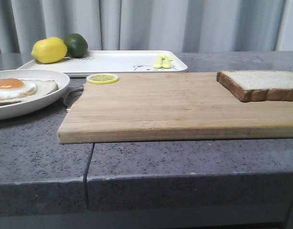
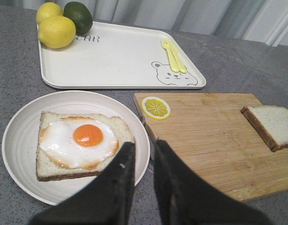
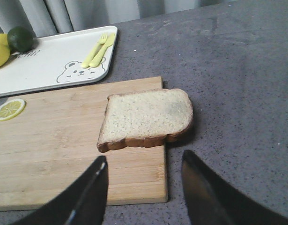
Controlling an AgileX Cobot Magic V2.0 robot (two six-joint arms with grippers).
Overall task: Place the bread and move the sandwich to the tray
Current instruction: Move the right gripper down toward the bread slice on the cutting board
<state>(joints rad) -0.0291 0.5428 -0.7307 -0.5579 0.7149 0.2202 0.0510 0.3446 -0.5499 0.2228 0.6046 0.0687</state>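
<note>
The bread (image 3: 146, 115), a thick brown-crusted slice, lies flat on the right end of the wooden cutting board (image 3: 55, 140); it also shows in the front view (image 1: 260, 85). My right gripper (image 3: 144, 161) is open and empty, a little short of the bread. The round white plate (image 2: 22, 126) holds one slice topped with a fried egg (image 2: 78, 140). My left gripper (image 2: 144, 143) is empty, its jaws drawn to a narrow gap, above the plate's edge beside the board. The white tray (image 2: 120, 56) with the bear drawing lies behind. Neither gripper shows in the front view.
Two lemons (image 2: 55, 31) and an avocado (image 2: 79, 15) sit on the tray's far left corner. A yellow fork and knife (image 2: 173, 56) lie on the tray near the bear. A lemon slice (image 2: 156, 107) rests on the board's corner. The grey counter edge (image 1: 184, 176) is in front.
</note>
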